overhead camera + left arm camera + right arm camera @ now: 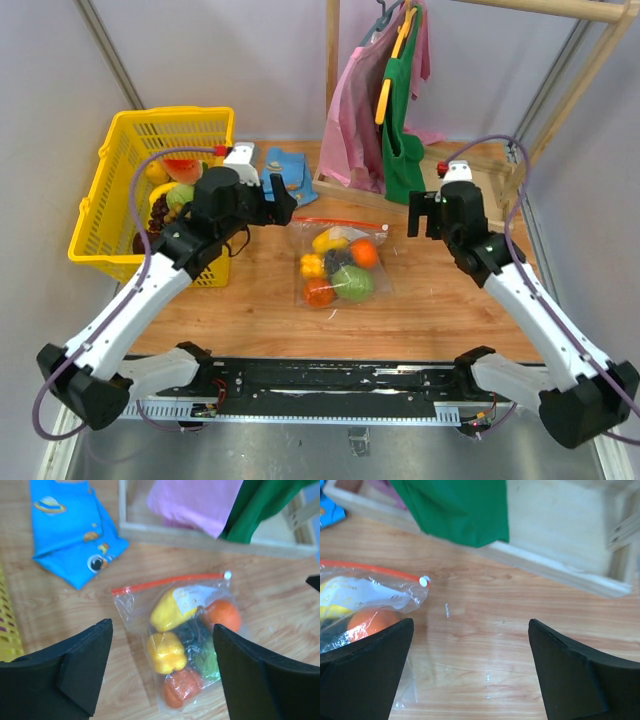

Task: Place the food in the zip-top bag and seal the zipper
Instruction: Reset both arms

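The clear zip-top bag (pixel 338 262) lies flat on the wooden table. Inside it are yellow, orange, green, red and dark pieces of food (pixel 170 650). Its red zipper (pixel 338 222) runs along the far edge, with the white slider (pixel 227 574) at the right end; the slider also shows in the right wrist view (pixel 424 581). My left gripper (pixel 283 200) is open and empty, above the table just left of the bag. My right gripper (pixel 418 214) is open and empty, just right of the bag.
A yellow basket (pixel 120 160) at the left holds more toy fruit (pixel 172 190). A blue folded cloth (pixel 288 172) lies behind the bag. A wooden clothes rack base (pixel 345 185) with pink and green garments (pixel 385 110) stands at the back.
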Action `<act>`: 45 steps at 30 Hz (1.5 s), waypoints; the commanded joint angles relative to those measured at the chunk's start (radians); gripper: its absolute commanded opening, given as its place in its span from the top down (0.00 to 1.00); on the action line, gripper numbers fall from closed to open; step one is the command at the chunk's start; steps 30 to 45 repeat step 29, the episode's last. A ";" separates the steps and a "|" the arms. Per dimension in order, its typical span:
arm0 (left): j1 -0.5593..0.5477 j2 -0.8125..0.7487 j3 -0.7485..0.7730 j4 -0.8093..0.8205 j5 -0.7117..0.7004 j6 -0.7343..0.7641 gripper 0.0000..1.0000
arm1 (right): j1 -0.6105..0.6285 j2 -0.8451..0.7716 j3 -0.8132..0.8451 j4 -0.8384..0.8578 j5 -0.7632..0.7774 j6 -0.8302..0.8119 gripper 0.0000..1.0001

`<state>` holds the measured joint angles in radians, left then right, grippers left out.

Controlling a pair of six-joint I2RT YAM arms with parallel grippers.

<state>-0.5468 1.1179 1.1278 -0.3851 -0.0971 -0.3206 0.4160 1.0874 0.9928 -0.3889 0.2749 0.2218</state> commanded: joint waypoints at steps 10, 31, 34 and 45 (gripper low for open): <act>-0.005 -0.438 -0.011 0.057 -0.404 0.072 0.01 | -0.019 -0.368 0.028 0.049 0.230 -0.120 0.02; -0.005 -0.626 -0.143 0.093 -0.497 0.076 0.01 | -0.019 -0.459 -0.027 0.115 0.199 -0.153 0.02; -0.005 -0.626 -0.143 0.093 -0.497 0.076 0.01 | -0.019 -0.459 -0.027 0.115 0.199 -0.153 0.02; -0.005 -0.626 -0.143 0.093 -0.497 0.076 0.01 | -0.019 -0.459 -0.027 0.115 0.199 -0.153 0.02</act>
